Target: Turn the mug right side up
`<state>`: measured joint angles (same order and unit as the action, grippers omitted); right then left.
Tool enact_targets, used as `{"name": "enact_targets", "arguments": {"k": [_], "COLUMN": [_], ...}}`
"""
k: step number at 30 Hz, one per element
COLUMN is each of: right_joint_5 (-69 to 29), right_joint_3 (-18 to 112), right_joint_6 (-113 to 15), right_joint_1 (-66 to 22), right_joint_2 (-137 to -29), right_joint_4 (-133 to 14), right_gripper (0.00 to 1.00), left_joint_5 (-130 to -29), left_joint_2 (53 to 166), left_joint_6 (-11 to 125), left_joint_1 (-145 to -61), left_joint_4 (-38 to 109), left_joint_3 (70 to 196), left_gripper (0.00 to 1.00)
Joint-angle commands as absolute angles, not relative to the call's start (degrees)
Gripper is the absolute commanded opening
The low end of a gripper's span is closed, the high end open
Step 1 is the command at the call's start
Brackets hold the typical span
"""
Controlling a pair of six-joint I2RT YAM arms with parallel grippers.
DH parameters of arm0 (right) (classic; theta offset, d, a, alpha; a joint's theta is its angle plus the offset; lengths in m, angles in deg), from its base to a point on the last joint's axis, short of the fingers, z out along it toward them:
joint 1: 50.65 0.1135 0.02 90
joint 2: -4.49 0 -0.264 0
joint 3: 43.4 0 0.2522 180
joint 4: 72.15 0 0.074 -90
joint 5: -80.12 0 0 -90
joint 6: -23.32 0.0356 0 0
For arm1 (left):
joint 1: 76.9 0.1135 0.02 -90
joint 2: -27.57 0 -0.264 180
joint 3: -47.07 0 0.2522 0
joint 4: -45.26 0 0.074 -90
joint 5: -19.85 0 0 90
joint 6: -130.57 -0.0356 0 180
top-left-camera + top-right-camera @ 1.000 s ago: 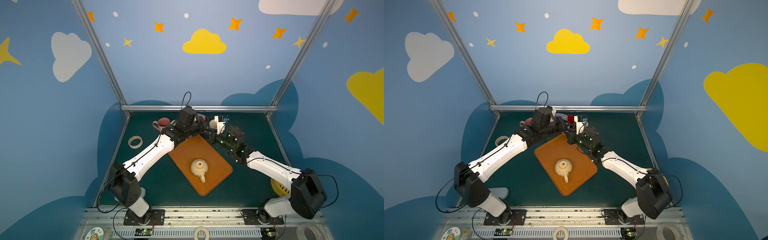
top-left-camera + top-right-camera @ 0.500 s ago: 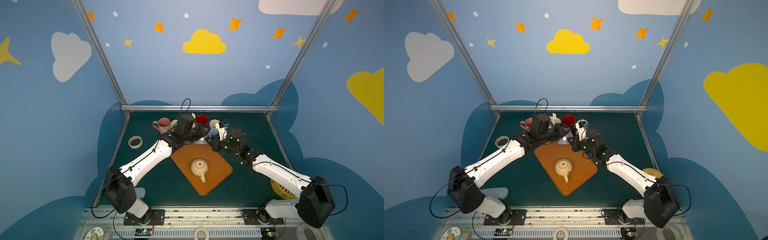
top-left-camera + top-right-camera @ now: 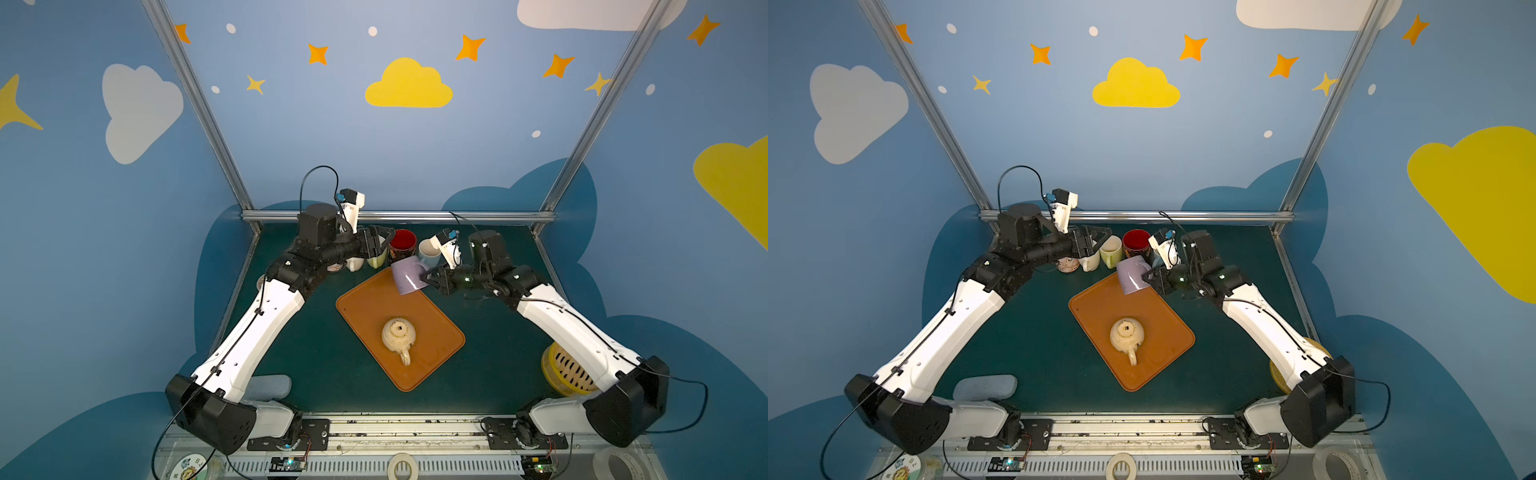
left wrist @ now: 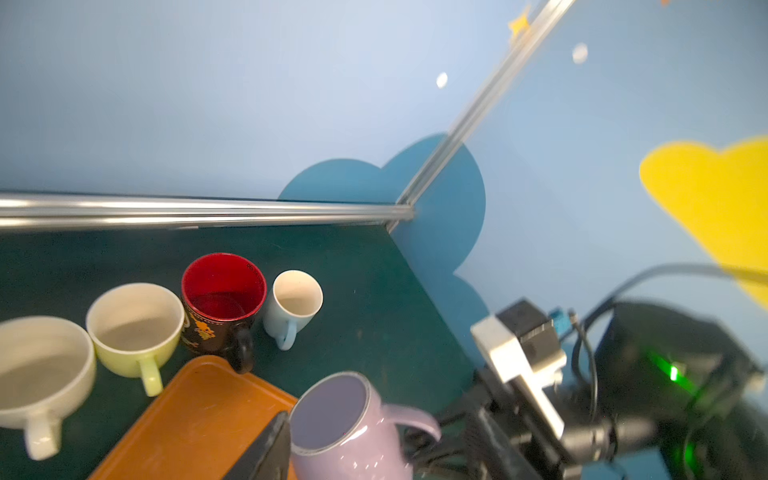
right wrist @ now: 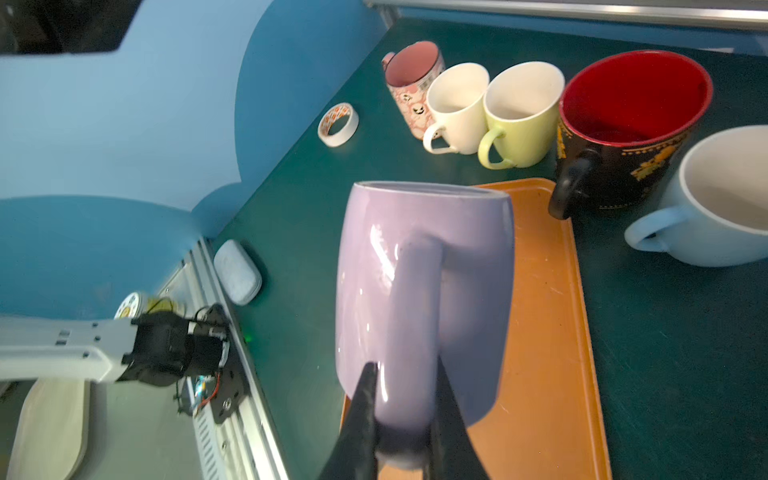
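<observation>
my right gripper (image 3: 428, 277) is clamping the lilac mug (image 3: 406, 276) by its handle, tilted above the tray (image 3: 361, 307) far corner | my left gripper (image 3: 381, 243) is gaping just beyond that corner

Robot lab test cell. My left arm (image 3: 257, 332) and right arm (image 3: 569, 332) bolted to metal base rail (image 3: 399, 428) at front edge. Bare circuit boards (image 3: 286, 463) with lit LEDs by mounts. Aluminium profile frame (image 3: 199, 108) holds blue panel walls (image 3: 332, 137) with cartoon cloud (image 3: 409, 85) and stars (image 3: 318, 54). Dark green mat tabletop (image 3: 324, 365). Tape roll (image 3: 402, 465) loose on front ledge. Cable (image 3: 316, 178) exposed.
</observation>
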<state>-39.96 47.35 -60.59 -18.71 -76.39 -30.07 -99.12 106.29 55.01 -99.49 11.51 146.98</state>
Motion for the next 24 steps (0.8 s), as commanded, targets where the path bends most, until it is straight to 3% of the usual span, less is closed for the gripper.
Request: {"name": "enact_targets", "arguments": {"k": [1, 4, 5, 6, 8, 13, 20, 24], "right_joint_5": [-48.68, -53.65, -54.85, -55.7, -58.4, -62.75, -69.31, -72.13], "right_joint_3": [54.44, 60.56, 62.46, 64.12, 68.26, 71.59, 71.07, 71.33], "right_joint_6": [-71.89, -77.31, -79.03, -80.49, -83.71, -88.43, -91.81, -93.63], "right_joint_1": [-19.75, -21.39, -21.83, -22.11, -22.72, -25.32, -28.61, -29.46], "right_joint_2": [-77.88, -80.41, -81.3, -82.13, -83.9, -85.25, -86.71, -88.52], "right_joint_4": [-19.7, -12.84, -10.5, -8.32, -3.61, -0.17, 0.26, 0.86], "right_gripper": [0.0, 0.0, 0.0, 0.0, 0.0, 0.0, 0.0, 0.0], "left_joint_5": [-111.17, -116.1, -116.08, -115.46, -116.55, -130.33, -131.49, -131.19], "left_joint_2": [110.0, 113.45, 114.62, 115.64, 118.74, 125.6, 130.21, 130.78], "left_joint_6": [33.35, 21.73, 19.76, 19.44, 21.13, 21.07, 11.14, 7.11], "left_joint_1": [-98.07, -97.18, -97.0, -96.86, -95.75, -93.86, -96.71, -98.65], "left_joint_4": [-0.44, -9.11, -10.76, -11.61, -13.42, -14.55, -19.21, -18.91], "left_joint_3": [152.3, 157.93, 159.92, 161.83, 167.55, 176.55, 180.46, 179.57], "left_gripper": [0.69, 0.77, 0.83, 0.98, 1.0, 1.0, 0.82, 0.61]}}
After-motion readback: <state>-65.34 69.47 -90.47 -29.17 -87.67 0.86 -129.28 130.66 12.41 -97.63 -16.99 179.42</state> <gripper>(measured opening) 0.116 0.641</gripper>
